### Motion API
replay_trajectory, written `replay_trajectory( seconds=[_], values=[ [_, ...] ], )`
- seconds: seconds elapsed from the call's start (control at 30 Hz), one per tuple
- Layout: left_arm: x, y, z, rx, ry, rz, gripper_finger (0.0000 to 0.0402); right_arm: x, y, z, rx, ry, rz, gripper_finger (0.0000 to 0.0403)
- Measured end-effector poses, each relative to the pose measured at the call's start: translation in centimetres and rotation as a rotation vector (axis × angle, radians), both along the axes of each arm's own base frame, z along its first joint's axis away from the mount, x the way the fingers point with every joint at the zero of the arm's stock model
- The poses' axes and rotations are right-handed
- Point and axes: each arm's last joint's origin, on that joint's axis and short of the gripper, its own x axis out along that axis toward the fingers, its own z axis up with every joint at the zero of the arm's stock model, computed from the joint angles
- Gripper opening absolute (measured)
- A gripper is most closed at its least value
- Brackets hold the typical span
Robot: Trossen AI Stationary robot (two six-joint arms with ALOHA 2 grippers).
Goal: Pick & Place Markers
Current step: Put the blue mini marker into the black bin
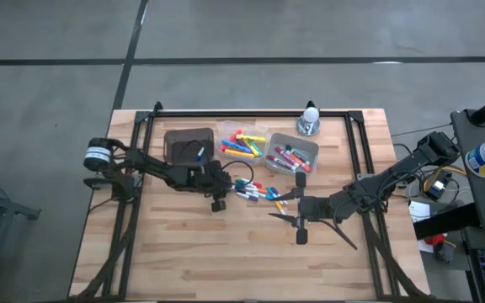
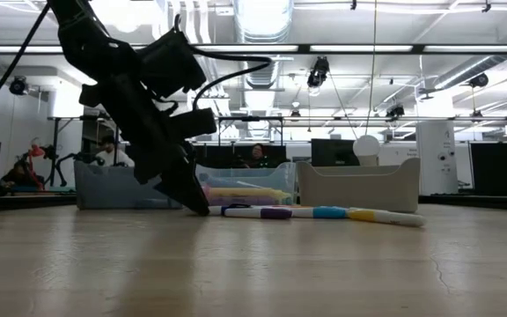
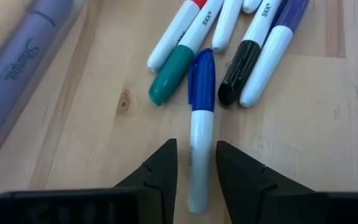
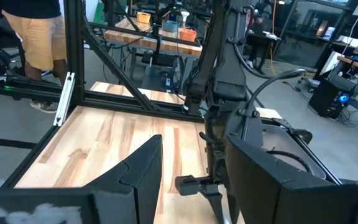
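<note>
The left gripper (image 3: pixel 194 171) is reaching down to the loose markers (image 1: pixel 255 192) lying at the middle of the wooden table (image 1: pixel 183 261), and its two dark fingers (image 3: pixel 160 177) are standing a little apart on either side of the white barrel of a blue-capped marker (image 3: pixel 199 124); the marker is lying flat on the wood between them, and contact cannot be told. Just beyond its cap, a green-capped marker (image 3: pixel 173 78), a black-capped marker (image 3: pixel 238 71) and a purple-capped marker (image 3: pixel 278 43) are lying close together. Behind the loose pens, three small bins are sitting in a row: a dark bin (image 1: pixel 189 143), a clear bin (image 1: pixel 242 143) holding bright neon markers, and a grey bin (image 1: pixel 291 154) holding more pens. The right gripper (image 1: pixel 286 208) is waiting above the table to the right of the pile, its jaws partly open and holding nothing.
</note>
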Motion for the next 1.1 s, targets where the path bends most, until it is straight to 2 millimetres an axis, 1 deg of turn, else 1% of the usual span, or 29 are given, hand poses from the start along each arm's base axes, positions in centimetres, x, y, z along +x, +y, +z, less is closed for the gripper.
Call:
replay_trajectory(
  seconds=[0.1,0.27,0.3,0.47,0.63,0.77,0.93,1.1],
  values=[
    [0.0,0.0,0.0,-0.003,0.001,-0.003,0.0086,0.0,0.0,0.0,0.0,0.0,0.0,0.0166],
    [0.0,-0.1,0.0,-0.012,0.003,-0.009,0.0024,0.0,0.0,0.0,0.0,0.0,0.0,0.0166],
    [0.0,0.0,0.1,-0.008,0.003,-0.006,0.0018,0.0,0.0,0.0,0.0,0.0,0.0,0.0166],
    [-0.4,0.0,0.8,-0.006,0.02,-0.002,0.0022,0.0,0.0,0.0,0.0,0.0,0.0,0.0166],
    [-0.4,0.0,3.2,-0.017,0.027,0.012,0.0022,0.0,0.0,0.0,0.0,0.0,0.0,0.0166],
    [-1.0,0.1,5.1,0.022,0.051,0.042,0.0021,0.0,0.0,0.0,-0.001,0.002,0.0,0.0166],
    [-2.9,0.3,7.8,0.087,0.048,0.096,0.002,0.0,0.0,0.0,-0.001,0.002,0.0,0.0166],
    [-5.4,0.8,10.1,0.166,0.021,0.193,0.002,0.0,0.0,0.0,-0.001,0.002,0.0,0.0166]
  ],
)
